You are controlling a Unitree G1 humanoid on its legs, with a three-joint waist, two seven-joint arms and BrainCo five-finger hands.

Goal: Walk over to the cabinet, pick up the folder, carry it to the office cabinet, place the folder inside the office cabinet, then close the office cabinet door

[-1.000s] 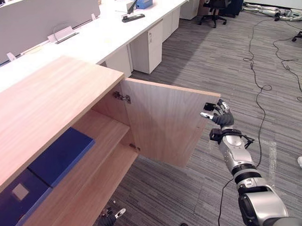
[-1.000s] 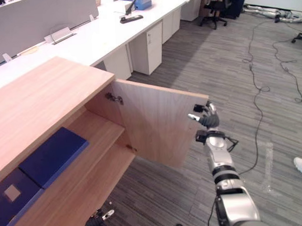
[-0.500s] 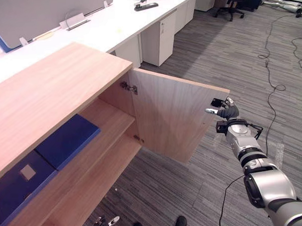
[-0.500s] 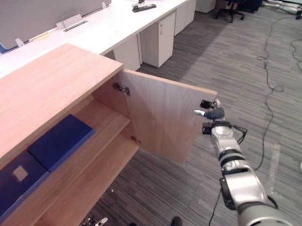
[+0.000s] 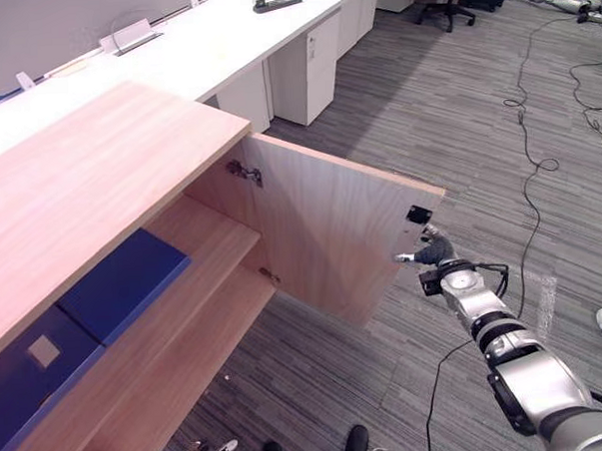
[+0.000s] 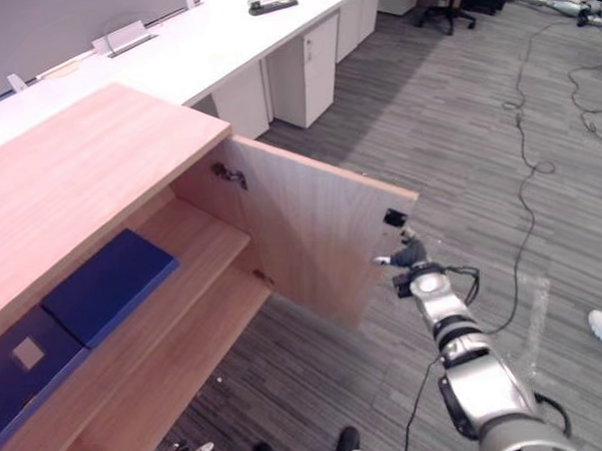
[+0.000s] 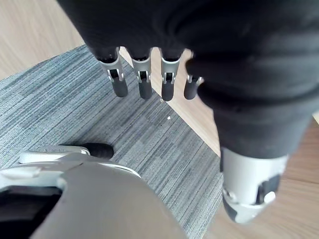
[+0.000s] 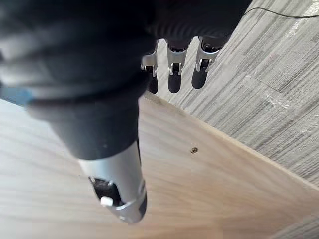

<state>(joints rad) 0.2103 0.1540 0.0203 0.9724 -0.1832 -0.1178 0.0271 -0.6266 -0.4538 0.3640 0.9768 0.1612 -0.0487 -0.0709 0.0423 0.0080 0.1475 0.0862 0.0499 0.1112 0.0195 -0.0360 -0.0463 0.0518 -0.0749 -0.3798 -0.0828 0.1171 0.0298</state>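
Well, in the head views the folder [image 5: 124, 283] lies flat on the shelf [image 5: 212, 249] behind the open door [image 5: 331, 234], so I'd say only closing remains. The right robot hand [image 5: 434, 252] sits at the door's free edge. Its wrist view shows fingers [image 8: 174, 79] straight, holding nothing, probably set to push. The left robot hand [image 7: 143, 82], in its own view, hangs loose-fingered, well apart from the door.

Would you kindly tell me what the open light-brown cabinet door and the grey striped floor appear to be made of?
Light-brown cabinet door: likely wood-grain laminate or veneer on board, matte; straight streaky grain, flat thin edge. Grey striped floor: probably low-pile carpet tile; fine ribbed lines, direction changing by patch.
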